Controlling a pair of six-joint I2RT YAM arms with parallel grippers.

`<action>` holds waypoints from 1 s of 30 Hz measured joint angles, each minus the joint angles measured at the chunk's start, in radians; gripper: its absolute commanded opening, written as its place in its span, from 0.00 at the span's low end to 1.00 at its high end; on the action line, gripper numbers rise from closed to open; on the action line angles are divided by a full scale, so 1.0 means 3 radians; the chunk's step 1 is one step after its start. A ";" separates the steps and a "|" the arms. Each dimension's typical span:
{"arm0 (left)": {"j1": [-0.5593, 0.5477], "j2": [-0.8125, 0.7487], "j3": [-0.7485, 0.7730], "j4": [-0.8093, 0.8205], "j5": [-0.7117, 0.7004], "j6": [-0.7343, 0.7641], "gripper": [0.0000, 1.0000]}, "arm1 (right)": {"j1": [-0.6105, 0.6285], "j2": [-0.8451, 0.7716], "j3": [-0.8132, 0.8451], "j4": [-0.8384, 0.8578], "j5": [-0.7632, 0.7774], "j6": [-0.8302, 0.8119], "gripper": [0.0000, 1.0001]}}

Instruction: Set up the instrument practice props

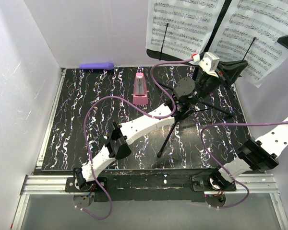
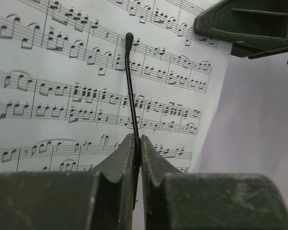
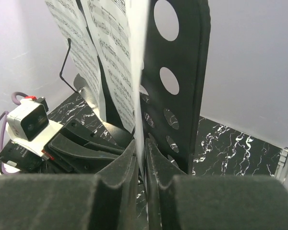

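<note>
Against the music stand (image 1: pixel 167 140), at its desk ledge: the left gripper (image 2: pixel 138 143) is pinched tight on a thin black retainer wire (image 2: pixel 130 86), which lies across the right sheet (image 1: pixel 264 33). At the stand's outer edge the right gripper (image 3: pixel 140 146) sits by the perforated desk (image 3: pixel 192 57). Its jaws are narrow with that sheet's edge between them; whether they pinch it cannot be told. 2 pages are up on the stand, the left sheet (image 1: pixel 182 24) beside the right one. Left of the stand's tripod, apart from it, the pink metronome (image 1: pixel 140 88) stands upright on the table (image 1: pixel 86 124). Farther left of the stand lies a purple cylinder (image 1: pixel 97 65), by the back wall. Print on pages: staves of notes.
</note>
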 measured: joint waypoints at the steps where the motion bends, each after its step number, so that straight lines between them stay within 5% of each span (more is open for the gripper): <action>1: 0.0000 0.0000 0.0000 -0.0001 -0.0001 0.0000 0.00 | 0.0005 0.0000 0.0000 -0.0001 0.0000 0.0000 0.23; 6: -0.0003 0.0000 0.0000 -0.0006 -0.0029 -0.0003 0.00 | 0.0010 0.0003 0.0000 0.0011 0.0000 0.0001 0.27; 14: -0.0020 0.0000 0.0000 -0.0025 -0.0136 -0.0038 0.17 | 0.0008 -0.0001 -0.0052 0.0084 0.0000 0.0036 0.41; 22: -0.0036 0.0000 0.0000 -0.0045 -0.0164 -0.0066 0.08 | -0.0220 -0.0066 -0.0275 0.0322 0.0000 0.0175 0.42; 25: -0.0036 0.0000 0.0000 -0.0045 -0.0167 -0.0067 0.07 | -0.0291 -0.0149 -0.0435 0.0481 0.0000 0.0259 0.35; 30: -0.0034 0.0000 0.0000 -0.0045 -0.0165 -0.0076 0.04 | -0.0322 -0.0270 -0.0613 0.0679 -0.0004 0.0359 0.08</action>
